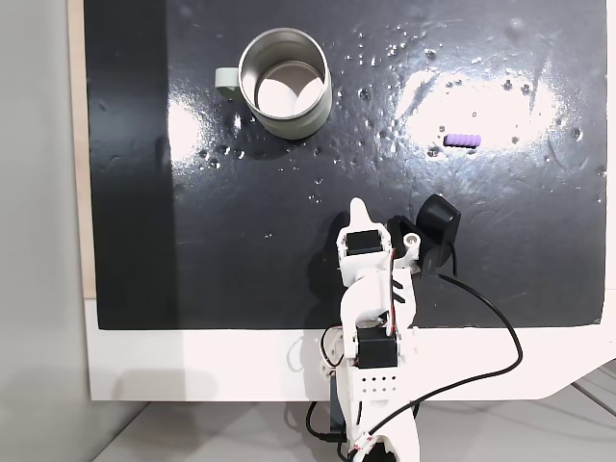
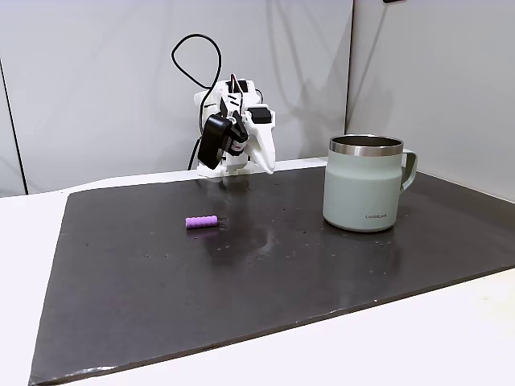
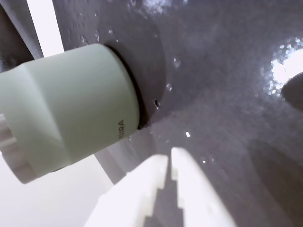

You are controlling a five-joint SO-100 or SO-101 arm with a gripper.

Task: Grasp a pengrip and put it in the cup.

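The pengrip is a tiny purple ribbed tube lying on the black mat, right of centre in a fixed view from above, and left of centre in a fixed view from the side. The cup is a pale grey-green steel mug standing upright and empty, handle to its left; it appears again from the side and large in the wrist view. My white gripper is folded back near the arm's base, shut with nothing in it, far from both. Its fingertips meet and point toward the cup.
A black glossy mat covers most of a white table. The arm's base and a black cable sit at the mat's near edge. A grey wall stands behind the arm.
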